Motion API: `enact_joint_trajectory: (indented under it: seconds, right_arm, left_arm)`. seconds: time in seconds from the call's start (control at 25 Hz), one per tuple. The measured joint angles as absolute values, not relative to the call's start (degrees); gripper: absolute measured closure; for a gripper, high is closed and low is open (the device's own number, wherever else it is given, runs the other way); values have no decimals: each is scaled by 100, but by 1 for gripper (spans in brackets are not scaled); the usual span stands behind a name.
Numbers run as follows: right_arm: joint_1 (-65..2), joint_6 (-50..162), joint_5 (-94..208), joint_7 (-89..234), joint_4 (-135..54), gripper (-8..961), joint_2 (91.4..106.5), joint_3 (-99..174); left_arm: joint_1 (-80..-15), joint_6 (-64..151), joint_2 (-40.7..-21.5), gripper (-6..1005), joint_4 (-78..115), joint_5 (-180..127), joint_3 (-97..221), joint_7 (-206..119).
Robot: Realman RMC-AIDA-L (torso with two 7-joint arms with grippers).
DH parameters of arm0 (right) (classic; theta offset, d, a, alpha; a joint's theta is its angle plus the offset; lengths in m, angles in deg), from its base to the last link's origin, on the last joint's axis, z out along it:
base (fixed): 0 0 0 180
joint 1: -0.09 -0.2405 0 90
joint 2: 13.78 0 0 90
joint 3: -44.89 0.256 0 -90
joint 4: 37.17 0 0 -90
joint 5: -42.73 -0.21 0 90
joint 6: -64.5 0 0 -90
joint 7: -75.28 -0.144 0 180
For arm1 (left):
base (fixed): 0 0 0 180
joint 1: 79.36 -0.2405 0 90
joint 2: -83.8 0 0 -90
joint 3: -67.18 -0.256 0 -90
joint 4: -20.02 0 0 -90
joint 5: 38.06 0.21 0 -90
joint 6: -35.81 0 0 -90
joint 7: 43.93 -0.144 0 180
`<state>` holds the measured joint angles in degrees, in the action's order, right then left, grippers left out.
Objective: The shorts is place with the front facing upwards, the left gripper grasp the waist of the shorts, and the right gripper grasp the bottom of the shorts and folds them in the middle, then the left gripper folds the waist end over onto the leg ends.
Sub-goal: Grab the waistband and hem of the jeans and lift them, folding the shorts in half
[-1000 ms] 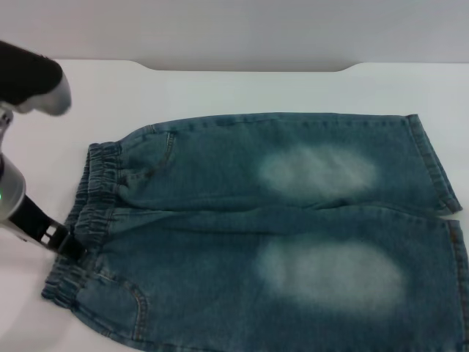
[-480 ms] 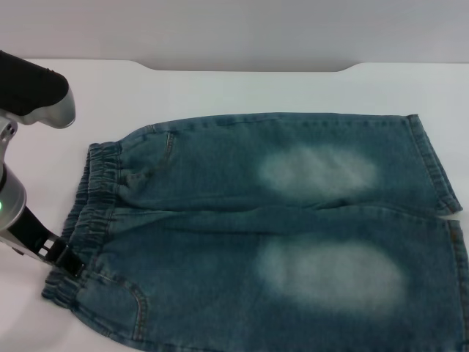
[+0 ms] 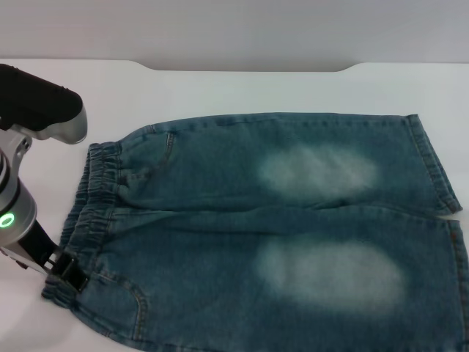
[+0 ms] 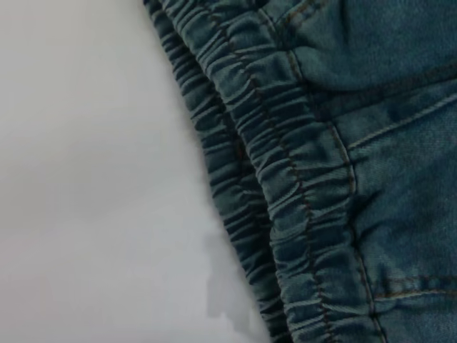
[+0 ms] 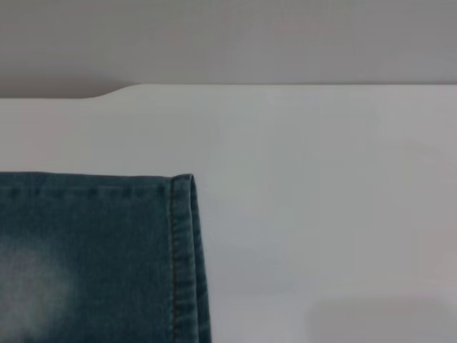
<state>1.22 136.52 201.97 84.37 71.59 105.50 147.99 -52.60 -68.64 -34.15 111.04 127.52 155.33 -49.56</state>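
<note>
Since the earlier frames the left gripper point(image 3: 67, 270) has slid toward the near corner of the waist point(image 3: 91, 213), from about mid-waistband to the lower end of it; the arm's black-and-grey housing point(image 3: 44, 110) has swung in toward the shorts and the green ring light point(image 3: 7, 220) now shows fully. Shorts point(image 3: 278, 227) unchanged.

Shorts lie flat on the white table point(image 3: 242, 92), waist to the robot's left, leg hems point(image 3: 438, 172) to its right, two pale faded patches on the thighs. Far leg and near leg side by side, near leg running off the bottom edge of the head view.

Left gripper's black tip sits at the waistband's outer edge, near the near-left corner, touching or just over the ruffled elastic. Cannot tell how far its fingers are spread, but they are not gripping any cloth.

Left wrist view: only the gathered waist point(image 4: 278, 164) running diagonally, bare table point(image 4: 93, 179) beside it, pocket seam stitching on the denim; none of that arm's fingers in it.

Right wrist view: corner of one leg hem point(image 5: 184, 250) with its stitched edge, lying flat on the table point(image 5: 321, 179), table's far edge behind. Right gripper not seen in any view.
</note>
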Motion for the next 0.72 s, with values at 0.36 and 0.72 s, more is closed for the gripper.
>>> enact_joint_trajectory:
  seconds: [0.36, 0.72]
  right_arm:
    - [140, 13621, 20256, 8445, 7162, 324, 10549, 14763]
    - [170, 13621, 20260, 8500, 7169, 335, 10548, 14760]
  left_arm:
    - [-5155, -6792, -3451, 154, 10790, 12734, 15427, -4938]
    - [-5141, -6755, -3459, 154, 10704, 12708, 15248, -4883]
